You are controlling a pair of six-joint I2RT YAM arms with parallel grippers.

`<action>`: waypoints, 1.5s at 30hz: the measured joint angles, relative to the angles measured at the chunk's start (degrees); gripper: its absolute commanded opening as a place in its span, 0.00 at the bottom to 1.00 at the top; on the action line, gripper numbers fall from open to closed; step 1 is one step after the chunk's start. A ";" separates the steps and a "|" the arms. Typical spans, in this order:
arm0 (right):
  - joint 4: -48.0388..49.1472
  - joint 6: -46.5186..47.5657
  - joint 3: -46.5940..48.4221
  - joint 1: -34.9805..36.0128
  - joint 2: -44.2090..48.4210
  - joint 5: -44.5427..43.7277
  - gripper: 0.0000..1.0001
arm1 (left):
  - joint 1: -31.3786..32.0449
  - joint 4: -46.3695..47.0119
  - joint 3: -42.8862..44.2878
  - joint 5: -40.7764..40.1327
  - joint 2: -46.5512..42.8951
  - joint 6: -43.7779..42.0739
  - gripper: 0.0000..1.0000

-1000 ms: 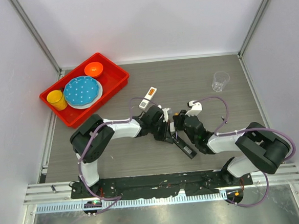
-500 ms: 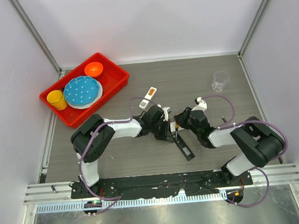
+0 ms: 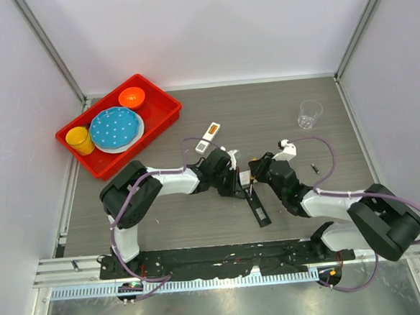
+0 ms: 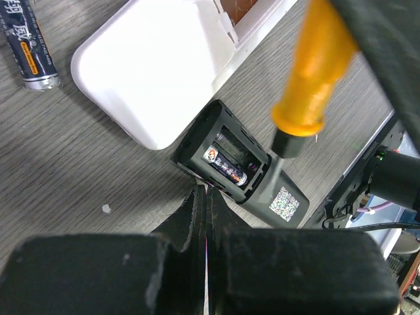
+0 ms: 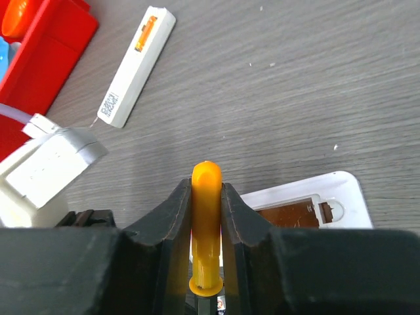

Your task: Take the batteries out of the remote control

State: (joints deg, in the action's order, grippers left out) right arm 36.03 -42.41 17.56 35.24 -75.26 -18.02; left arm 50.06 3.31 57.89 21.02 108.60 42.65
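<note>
At the middle of the bench [image 3: 265, 117], the right tool [image 5: 206, 191], clenched on the orange-handled screwdriver [image 4: 314, 72], holds its tip by the battery [image 4: 226, 168] seated in the open bay of the black remote [image 4: 279, 200]; a slip could shove the remote, as the left tool [image 4: 205, 200], clenched empty, sits just beside it.

Red tray [image 3: 160, 109] with blue plate [image 3: 114, 127], orange bowl [image 3: 131, 98], yellow cup [image 3: 80, 140]; clear glass [image 3: 309, 113] well apart.

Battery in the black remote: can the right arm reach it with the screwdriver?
Probably yes. The black remote's bay is uncovered, the battery lies exposed, and the screwdriver in the right gripper has its shaft at the bay's end.
</note>
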 measured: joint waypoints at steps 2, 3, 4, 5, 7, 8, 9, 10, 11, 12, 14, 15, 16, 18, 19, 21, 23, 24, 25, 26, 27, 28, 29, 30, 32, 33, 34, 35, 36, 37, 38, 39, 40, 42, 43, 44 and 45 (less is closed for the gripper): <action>-0.07 1.44 -0.92 1.57 2.95 -3.06 0.01 | 0.20 0.42 -0.20 0.00 0.00 0.46 0.00; -0.02 2.08 -1.16 2.32 3.82 -4.48 0.01 | 0.33 0.63 -0.28 -0.04 0.00 0.52 0.00; 0.02 2.82 -1.33 2.93 4.48 -5.73 0.01 | 0.46 0.81 -0.33 -0.09 0.00 0.61 0.00; 0.09 3.45 -1.51 3.37 4.85 -6.71 0.01 | 0.57 1.03 -0.39 -0.13 -0.02 0.66 0.00; 0.09 4.31 -1.77 3.78 5.18 -7.72 0.01 | 0.81 1.84 -0.87 -0.28 -0.20 0.66 0.05; -0.09 4.79 -1.95 3.96 5.42 -8.02 0.01 | 0.94 2.47 -1.60 -0.50 -0.72 0.59 0.09; -0.28 5.07 -2.14 4.04 5.92 -8.17 0.01 | 1.01 2.51 -2.29 -0.63 -1.40 0.37 0.14; -0.74 5.31 -2.34 4.07 6.64 -8.31 0.01 | 1.07 2.80 -3.58 -0.72 -2.54 0.24 0.27; -1.36 5.46 -2.51 4.07 7.67 -8.41 0.01 | 1.09 2.95 -4.85 -0.79 -3.89 0.02 0.34; -1.88 5.68 -2.62 4.07 8.85 -8.46 0.01 | 1.09 3.34 -6.27 -0.79 -5.55 -0.17 0.41; -2.89 5.95 -2.67 4.07 11.52 -8.46 0.01 | 1.18 4.04 -8.39 -0.46 -9.22 -0.87 0.58; -3.41 6.01 -2.67 4.04 12.96 -8.44 0.01 | 1.20 5.07 -9.46 -0.24 -11.41 -1.09 0.62; -4.07 6.10 -2.67 4.04 14.47 -8.37 0.01 | 1.18 6.45 -10.27 0.13 -13.49 -1.09 0.66; -5.40 6.08 -2.67 4.07 17.25 -8.09 0.01 | 1.18 9.42 -10.88 0.90 -16.46 -1.09 0.67; -6.23 6.03 -2.67 4.07 19.02 -7.80 0.01 | 1.18 11.43 -10.88 1.57 -17.46 -0.98 0.69; -7.41 5.81 -2.67 4.07 21.68 -7.48 0.01 | 1.20 14.84 -10.71 3.04 -18.38 -1.05 0.70; -8.55 5.35 -2.67 4.07 23.93 -6.80 0.01 | 1.20 16.79 -10.21 4.02 -18.23 -1.07 0.71; -9.14 4.94 -2.67 4.07 24.83 -6.47 0.01 | 1.20 17.20 -9.90 4.55 -17.94 -1.07 0.71; -9.70 4.63 -2.67 4.07 25.70 -6.10 0.01 | 1.20 17.62 -9.40 4.96 -17.42 -1.07 0.68; -10.27 4.31 -2.67 4.07 26.62 -5.73 0.01 | 1.20 17.90 -8.76 5.31 -16.65 -1.07 0.67; -10.93 3.85 -2.67 4.07 27.54 -5.33 0.01 | 1.20 18.08 -8.13 5.64 -15.82 -1.07 0.63; -11.39 3.26 -2.67 4.07 28.41 -4.96 0.01 | 1.20 18.36 -7.67 5.90 -15.02 -1.07 0.61; -11.76 2.93 -2.67 4.07 29.07 -4.66 0.01 | 1.20 18.78 -7.21 6.25 -14.10 -1.01 0.59; -12.17 2.47 -2.67 4.07 29.81 -4.26 0.01 | 1.20 19.45 -6.91 6.60 -13.20 -0.87 0.54; -12.79 1.64 -2.67 4.07 31.04 -3.69 0.01 | 1.20 20.65 -6.56 7.32 -11.52 -0.46 0.46; -13.42 1.27 -2.67 4.07 31.74 -3.41 0.01 | 1.20 21.18 -6.43 7.61 -10.75 -0.31 0.35; -14.03 0.98 -2.67 4.07 32.41 -3.28 0.01 | 1.20 21.46 -6.29 7.89 -10.05 0.13 0.28; -14.38 0.76 -2.67 4.07 32.87 -3.23 0.01 | 1.20 21.75 -6.19 8.17 -9.57 0.59 0.19; -15.13 0.68 -2.67 4.07 33.46 -3.23 0.01 | 1.20 22.23 -6.03 8.72 -9.05 0.83 0.03; -16.02 0.61 -2.67 4.02 33.94 -3.32 0.01 | 1.20 22.75 -5.88 9.27 -8.79 0.94 0.00; -16.76 0.57 -2.67 4.00 34.40 -3.34 0.01 | 1.20 23.12 -5.79 9.60 -8.74 1.11 0.00; -17.22 0.39 -2.67 4.00 34.62 -3.41 0.08 | 1.22 23.52 -5.79 10.16 -8.76 0.90 0.00; -18.23 0.35 -2.43 3.98 34.88 -3.50 0.12 | 1.55 23.74 -5.77 10.12 -8.79 0.66 0.00; -19.26 0.33 -2.05 4.00 34.88 -3.52 0.26 | 1.66 23.58 -5.77 9.99 -8.81 0.55 0.00; -19.85 0.33 -1.75 4.00 34.82 -3.52 0.34 | 1.60 23.41 -5.77 9.86 -8.85 0.35 0.00; -20.63 0.37 -1.29 4.00 34.71 -3.48 0.40 | 1.60 23.15 -5.81 9.64 -8.98 0.15 0.00; -21.11 0.35 -1.01 4.00 34.62 -3.32 0.53 | 1.60 22.62 -5.86 9.44 -9.31 -0.11 0.00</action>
State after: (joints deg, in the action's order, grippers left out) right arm 14.92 -42.06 16.56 39.24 -40.64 -21.34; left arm 51.66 25.93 52.03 30.46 99.29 42.54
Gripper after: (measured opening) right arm 0.280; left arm 0.018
